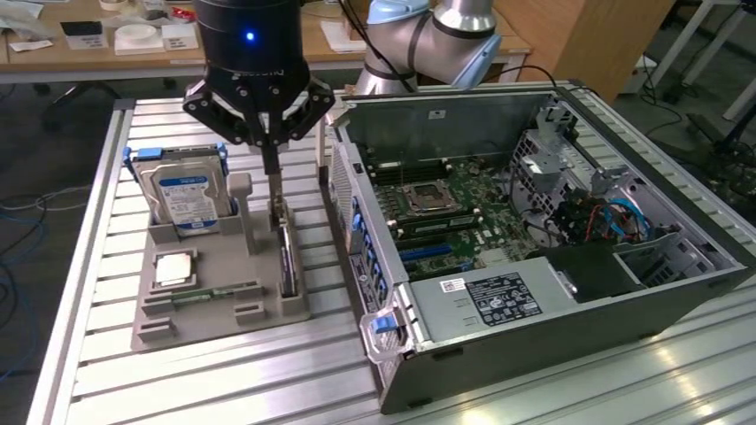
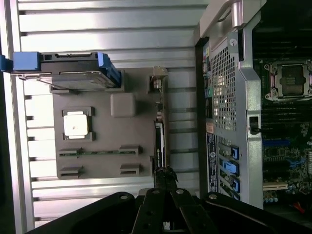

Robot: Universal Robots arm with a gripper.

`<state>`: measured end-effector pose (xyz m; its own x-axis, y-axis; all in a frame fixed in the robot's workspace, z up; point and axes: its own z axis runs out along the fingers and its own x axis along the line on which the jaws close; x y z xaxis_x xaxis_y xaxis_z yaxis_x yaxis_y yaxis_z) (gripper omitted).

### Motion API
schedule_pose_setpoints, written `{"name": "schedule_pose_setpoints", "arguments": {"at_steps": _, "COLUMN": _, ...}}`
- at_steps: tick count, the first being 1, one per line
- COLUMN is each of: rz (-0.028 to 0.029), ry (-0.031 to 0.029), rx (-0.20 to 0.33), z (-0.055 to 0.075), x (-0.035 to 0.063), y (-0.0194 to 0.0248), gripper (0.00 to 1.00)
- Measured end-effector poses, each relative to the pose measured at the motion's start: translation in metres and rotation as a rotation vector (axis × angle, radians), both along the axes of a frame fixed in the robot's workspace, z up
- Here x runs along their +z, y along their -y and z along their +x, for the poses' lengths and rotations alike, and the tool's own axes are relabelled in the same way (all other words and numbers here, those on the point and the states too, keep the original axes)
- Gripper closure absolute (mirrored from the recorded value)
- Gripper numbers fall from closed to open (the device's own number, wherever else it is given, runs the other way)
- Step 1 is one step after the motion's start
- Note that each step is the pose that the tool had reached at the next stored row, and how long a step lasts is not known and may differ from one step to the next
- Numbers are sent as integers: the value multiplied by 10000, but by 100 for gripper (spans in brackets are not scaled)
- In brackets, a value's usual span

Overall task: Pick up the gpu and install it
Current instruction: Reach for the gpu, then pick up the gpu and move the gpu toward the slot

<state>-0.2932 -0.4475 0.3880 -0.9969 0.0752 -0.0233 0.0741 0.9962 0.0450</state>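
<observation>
The gpu [image 1: 285, 243] stands on its long edge in a slot of the grey holder [image 1: 266, 305], its silver bracket [image 2: 159, 80] at the end nearest the hard drive. From the wrist it appears as a thin dark strip [image 2: 159, 141]. My gripper [image 1: 273, 166] hangs straight above the card, a short gap over its top edge. Its fingers meet at a narrow point, shut, with nothing between them. In the wrist view the gripper [image 2: 165, 173] lines up with the card's length.
The holder also carries a silver hard drive [image 1: 183, 190] with a blue label, a processor chip [image 1: 173, 266] and a green memory stick [image 1: 212, 293]. Right beside it stands the open computer case [image 1: 590, 292], motherboard [image 1: 455, 208] and blue slots [image 1: 426, 252] exposed. All rests on a slatted metal table [image 1: 212, 381].
</observation>
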Motion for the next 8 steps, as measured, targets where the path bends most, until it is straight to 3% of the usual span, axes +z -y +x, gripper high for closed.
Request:
{"name": "schedule_pose_setpoints", "arguments": {"at_steps": 3, "rz": 0, "ry": 1, "rx": -1, "z": -5, "x": -2, "y": 30, "gripper": 89}}
{"name": "schedule_pose_setpoints", "arguments": {"at_steps": 8, "rz": -1, "ry": 0, "rx": -1, "z": -5, "x": -2, "y": 31, "gripper": 89}}
